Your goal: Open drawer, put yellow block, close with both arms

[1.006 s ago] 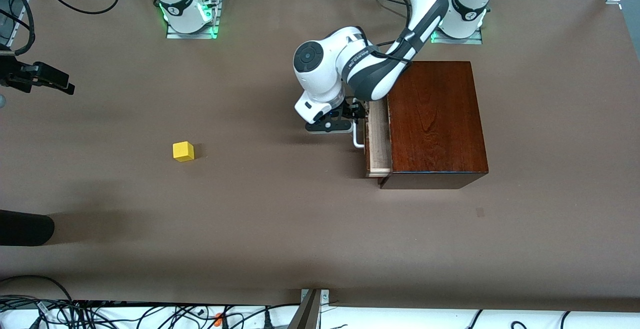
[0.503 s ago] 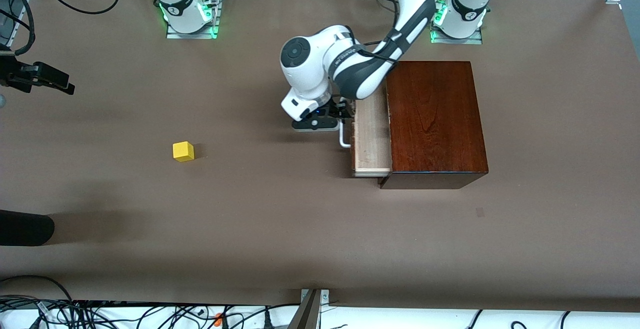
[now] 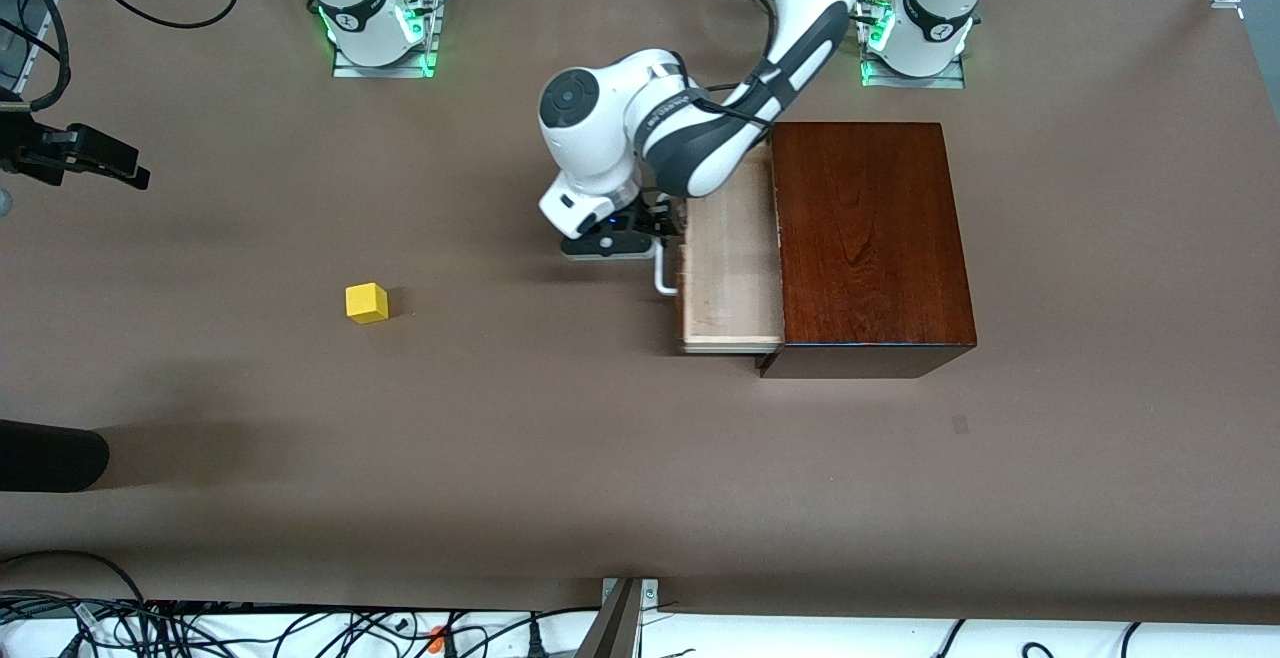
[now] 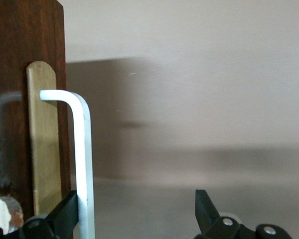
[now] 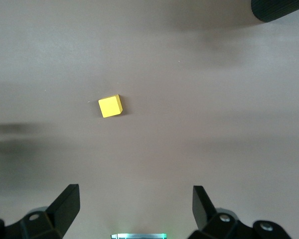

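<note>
The left hand (image 4: 139,199) sits at the front of the drawer (image 3: 725,268). Its two fingers are spread wide. One finger (image 4: 65,214) lies against the white handle (image 4: 84,159), and the other stands apart from it over the table (image 3: 500,438). The bar is hooked, not pinched.

On the front view's clock face, the handle is at about four o'clock from this hand. The pale tray of the drawer is at three o'clock, partly pulled out of the dark mahogany box (image 3: 870,238). It opens toward the right arm's end of the table. The tray's light-wood floor shows nothing in it.

The right hand (image 5: 134,194) waits high over the table with its fingers wide apart, holding nothing. Its wrist view looks down on the yellow block (image 5: 110,106).

There are two arms, two hands, one drawer with one handle, one box and one yellow block. The block lies on the table at about nine o'clock from the drawer, well apart from it.

The table is covered in plain matte brown. The two bases glow green at its twelve o'clock edge: the right arm's base (image 3: 370,23) at eleven, the left arm's base (image 3: 915,38) at one. Black cables (image 3: 150,628) tangle along the six o'clock edge, and a dark rounded object (image 3: 50,455) juts in at eight o'clock.
</note>
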